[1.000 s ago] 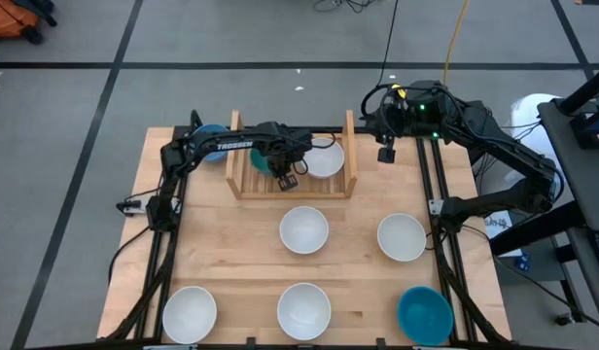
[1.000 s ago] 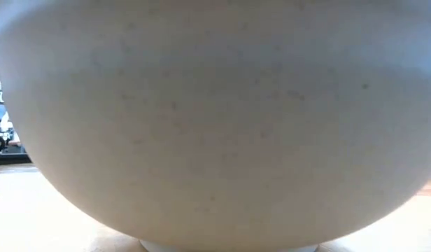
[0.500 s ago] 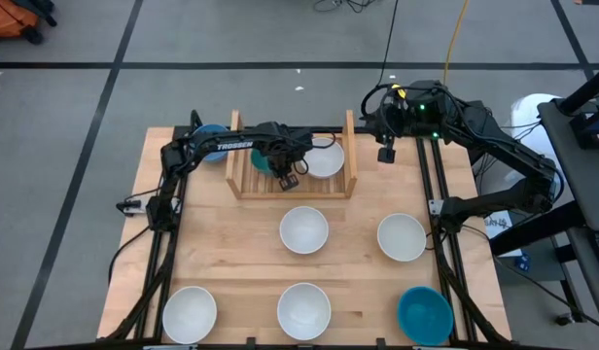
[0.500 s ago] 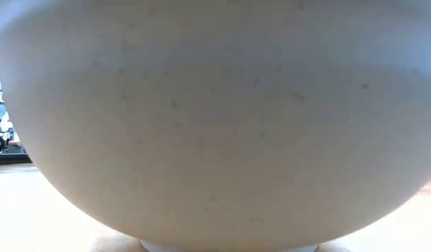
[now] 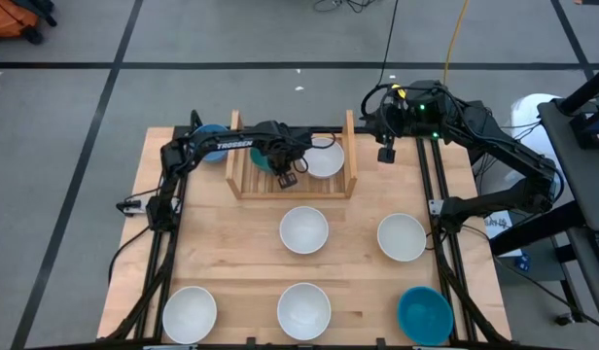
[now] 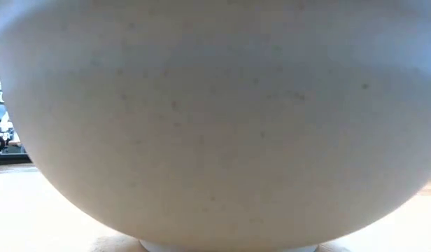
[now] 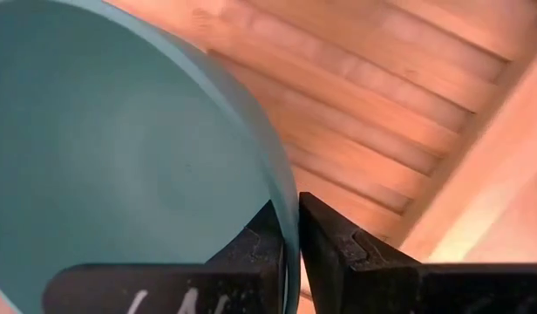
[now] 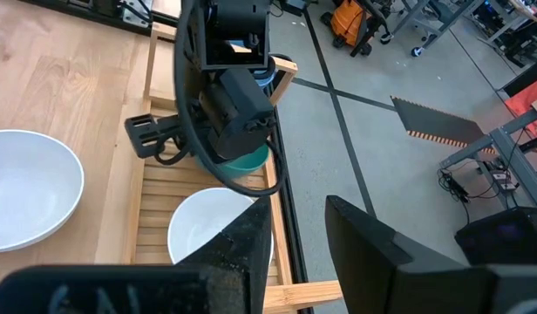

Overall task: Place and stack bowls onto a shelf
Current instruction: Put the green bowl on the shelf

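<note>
The light-wood shelf stands at the table's far middle. My left gripper reaches over its left half and is shut on a dark teal bowl, which fills much of the left wrist view as the teal bowl. A white bowl rests by its foot on the slats of the right half. My right gripper hovers open just past the shelf's right board; its view shows its own open fingers, the teal bowl and the white bowl. My left gripper pinches the teal bowl's rim, one finger inside the bowl and the other finger outside. The fingers come nearly straight down from above. The bowl sits tilted over the shelf's slats; whether its foot touches them, I cannot tell.
A blue bowl sits beyond the shelf's left board. On the table lie white bowls and a blue bowl. One white bowl fills the low view.
</note>
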